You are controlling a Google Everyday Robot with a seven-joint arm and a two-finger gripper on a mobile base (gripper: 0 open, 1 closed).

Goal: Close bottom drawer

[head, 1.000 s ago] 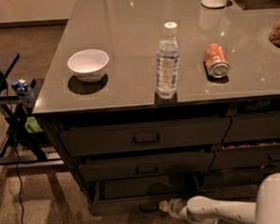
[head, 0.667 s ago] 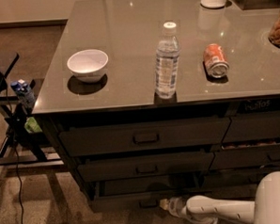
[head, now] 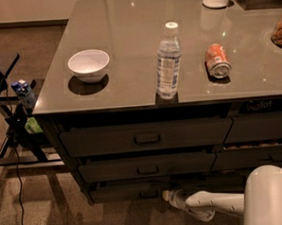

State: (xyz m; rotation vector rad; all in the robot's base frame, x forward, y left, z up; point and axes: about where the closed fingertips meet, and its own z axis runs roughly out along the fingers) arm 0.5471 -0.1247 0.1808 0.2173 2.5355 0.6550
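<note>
The bottom drawer [head: 126, 192] is the lowest of three wide dark drawers under the countertop. Its low front panel sits almost in line with the drawers above, and its inside does not show. Its small handle [head: 148, 194] is just visible. My gripper [head: 168, 196] is at the end of the white arm [head: 217, 204] that reaches in from the lower right. It sits low near the floor, against the bottom drawer's front, just right of its handle.
On the grey countertop [head: 127, 25] stand a white bowl [head: 88, 65], a water bottle [head: 167, 61] and a lying orange can [head: 217, 60]. A narrower drawer column [head: 261, 141] is to the right. A black stand with cables [head: 13, 121] is at the left.
The bottom drawer's front has moved back under the counter, and my gripper has followed it slightly inward.
</note>
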